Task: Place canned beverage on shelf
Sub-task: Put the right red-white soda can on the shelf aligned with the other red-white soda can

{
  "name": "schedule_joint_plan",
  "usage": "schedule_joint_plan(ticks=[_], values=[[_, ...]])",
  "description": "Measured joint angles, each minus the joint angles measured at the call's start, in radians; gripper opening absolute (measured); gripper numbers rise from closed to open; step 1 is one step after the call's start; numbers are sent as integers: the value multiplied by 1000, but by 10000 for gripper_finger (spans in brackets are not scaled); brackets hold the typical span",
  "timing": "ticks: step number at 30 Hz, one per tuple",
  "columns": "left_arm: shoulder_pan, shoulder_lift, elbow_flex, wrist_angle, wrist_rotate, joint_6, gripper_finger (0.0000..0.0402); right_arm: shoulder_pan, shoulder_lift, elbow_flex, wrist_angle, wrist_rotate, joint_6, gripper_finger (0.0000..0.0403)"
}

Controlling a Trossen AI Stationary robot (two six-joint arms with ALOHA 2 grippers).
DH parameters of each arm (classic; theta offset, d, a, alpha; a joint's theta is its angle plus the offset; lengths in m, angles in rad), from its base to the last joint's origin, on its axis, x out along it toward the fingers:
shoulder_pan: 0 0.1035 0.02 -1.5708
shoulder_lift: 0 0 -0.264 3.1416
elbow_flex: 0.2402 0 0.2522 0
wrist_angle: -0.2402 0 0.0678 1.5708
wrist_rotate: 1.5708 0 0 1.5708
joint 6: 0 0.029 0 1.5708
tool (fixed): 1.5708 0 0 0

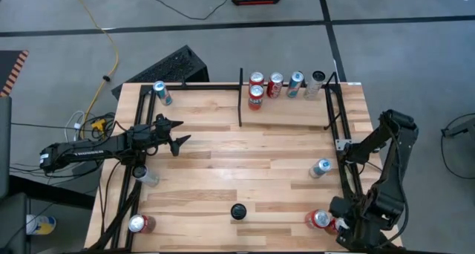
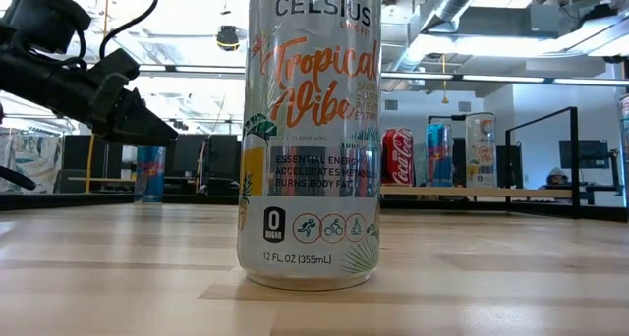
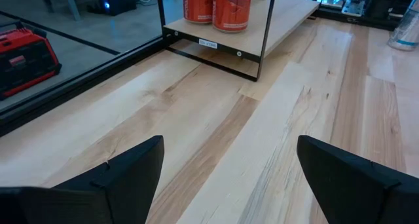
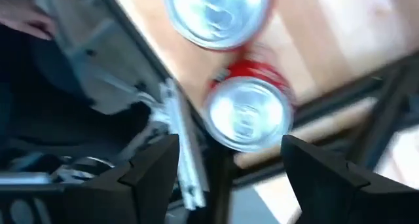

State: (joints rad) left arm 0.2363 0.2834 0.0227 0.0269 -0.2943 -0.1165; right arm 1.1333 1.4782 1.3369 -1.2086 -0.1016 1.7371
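Starting at your left, a blue can [image 1: 162, 93] stands at the table's [image 1: 223, 172] far left corner. The left gripper [image 1: 178, 135] hovers over the left part of the table, its jaws spread with nothing between them. Just below it a clear can [image 1: 148, 177] lies by the left frame rail, and a red can [image 1: 139, 223] sits at the near left corner. At the near edge in the middle you'll see a Celsius can with a black top [image 1: 238, 211]. The shelf [image 1: 286, 109] sits at the far right, fenced by a black divider bar [image 1: 240, 98], with four cans [image 1: 275, 85] lined along its back and a red one in front of the leftmost. A silver-blue can [image 1: 320, 168] lies on the table well in front of it. At the near right corner, the right gripper [image 4: 229, 165] hangs above two red cans [image 1: 320, 220], jaws spread, gripping neither.
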Motion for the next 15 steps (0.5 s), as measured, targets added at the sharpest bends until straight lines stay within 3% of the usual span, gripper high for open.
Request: schedule_joint_plan(ticks=[15], values=[[0,0,0,0,0,0,334,-12,1,0,-45,-11,-11,295]])
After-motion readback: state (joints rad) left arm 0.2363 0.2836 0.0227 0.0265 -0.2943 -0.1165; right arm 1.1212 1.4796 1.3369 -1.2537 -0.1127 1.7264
